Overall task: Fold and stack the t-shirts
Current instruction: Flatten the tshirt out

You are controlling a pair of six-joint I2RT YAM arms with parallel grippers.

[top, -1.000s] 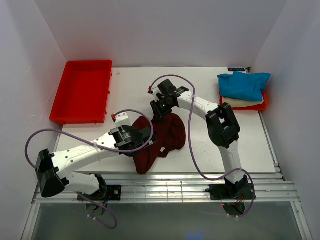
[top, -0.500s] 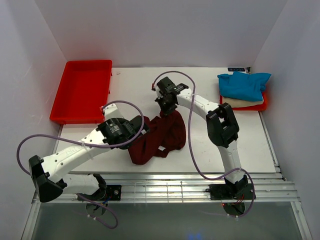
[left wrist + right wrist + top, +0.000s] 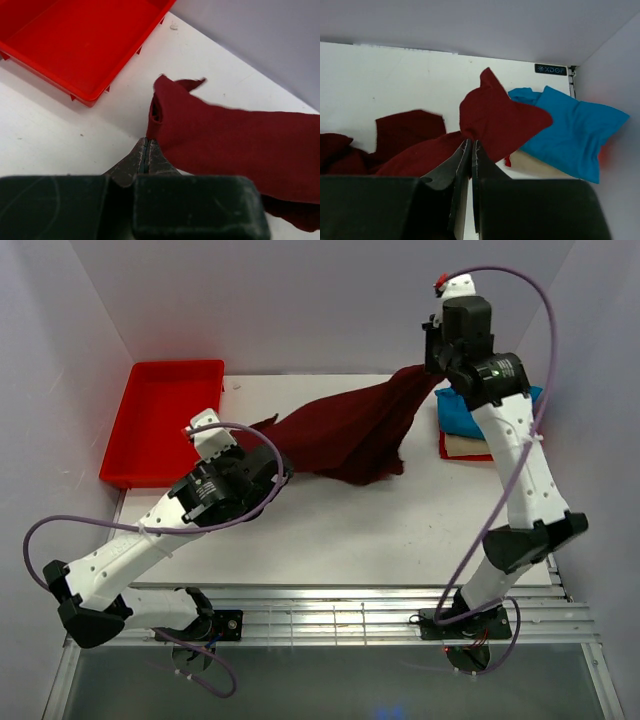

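Top external | soft maroon t-shirt [image 3: 345,435] hangs stretched, draped | left fingers [image 3: 134,163], right fingers [image 3: 456,165] pinching its edges

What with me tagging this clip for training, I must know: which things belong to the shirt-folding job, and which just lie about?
Job: maroon t-shirt, stretched between left gripper and right gripper; blue t-shirt; cream t-shirt beneath it.
Lying about: red tray at left; red tray under the stack.
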